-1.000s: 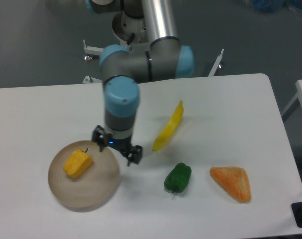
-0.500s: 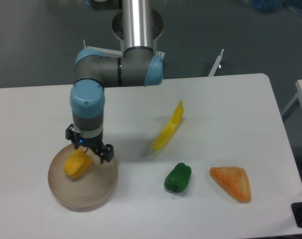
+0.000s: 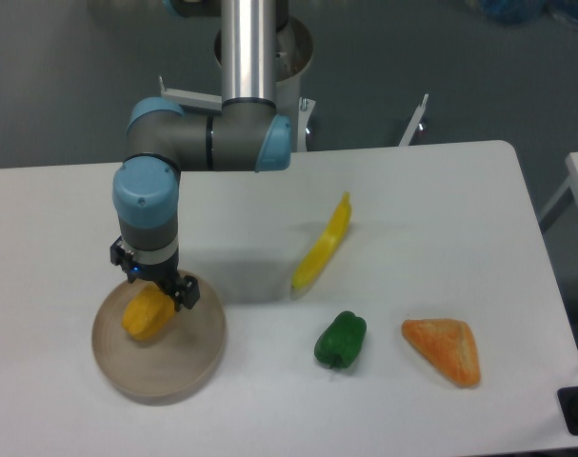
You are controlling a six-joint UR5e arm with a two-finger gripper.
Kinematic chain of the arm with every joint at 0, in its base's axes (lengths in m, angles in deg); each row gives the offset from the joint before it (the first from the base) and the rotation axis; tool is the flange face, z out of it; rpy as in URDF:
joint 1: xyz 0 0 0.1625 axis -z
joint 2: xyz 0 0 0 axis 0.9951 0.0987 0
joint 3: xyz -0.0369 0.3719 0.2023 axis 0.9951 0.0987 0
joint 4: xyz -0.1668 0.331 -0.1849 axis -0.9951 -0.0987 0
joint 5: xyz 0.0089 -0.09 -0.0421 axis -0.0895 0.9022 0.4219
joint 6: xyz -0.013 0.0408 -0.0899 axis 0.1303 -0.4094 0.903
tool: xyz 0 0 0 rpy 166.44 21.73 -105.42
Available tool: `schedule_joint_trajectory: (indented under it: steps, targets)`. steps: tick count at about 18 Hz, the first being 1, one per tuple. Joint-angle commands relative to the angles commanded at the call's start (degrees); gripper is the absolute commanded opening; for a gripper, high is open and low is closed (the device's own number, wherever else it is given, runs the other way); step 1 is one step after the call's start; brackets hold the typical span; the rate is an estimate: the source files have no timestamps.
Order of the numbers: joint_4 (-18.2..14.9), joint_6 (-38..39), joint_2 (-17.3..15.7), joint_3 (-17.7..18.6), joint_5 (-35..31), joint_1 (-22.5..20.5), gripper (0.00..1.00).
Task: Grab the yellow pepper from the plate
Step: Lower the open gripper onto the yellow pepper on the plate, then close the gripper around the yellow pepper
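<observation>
The yellow pepper (image 3: 147,316) lies in the left part of the beige plate (image 3: 179,364) at the table's front left. My gripper (image 3: 153,284) hangs directly over the pepper, its dark fingers at the pepper's upper edge. The pepper's top is partly hidden behind the gripper body. The fingers look spread to either side of the pepper, but whether they touch it cannot be made out.
A long slim yellow piece (image 3: 324,244) lies mid-table. A green pepper (image 3: 341,338) sits in front of it, and a flat orange triangular piece (image 3: 445,348) lies to the right. The arm's base (image 3: 260,48) stands at the far edge.
The arm has swung left across the table. The gripper went from beside the plate's right rim to right above the yellow pepper. The pepper and plate have not moved.
</observation>
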Motion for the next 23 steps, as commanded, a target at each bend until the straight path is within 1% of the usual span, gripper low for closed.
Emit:
schedule_joint_trajectory:
  steps: [9,10,13,15,19,21,23]
  targets:
    - [0.36,-0.18,1.14,-0.44,-0.09,0.44,1.00]
    - [0.79,-0.35,1.14,-0.26,-0.52,0.44,0.97]
    - [1.50,-1.67,1.14,0.00,-1.93,0.44,0.74]
    - [1.50,-1.84,1.14,0.00,-1.93,0.44,0.65]
    - [1.50,-2.46,1.06,-0.09,-1.85,0.35,0.62]
    - [1.50,-2.64,0.88,0.00,-1.93,0.35,0.58]
    - [1.41,-2.90,0.79,-0.26,-1.85,0.35,0.58]
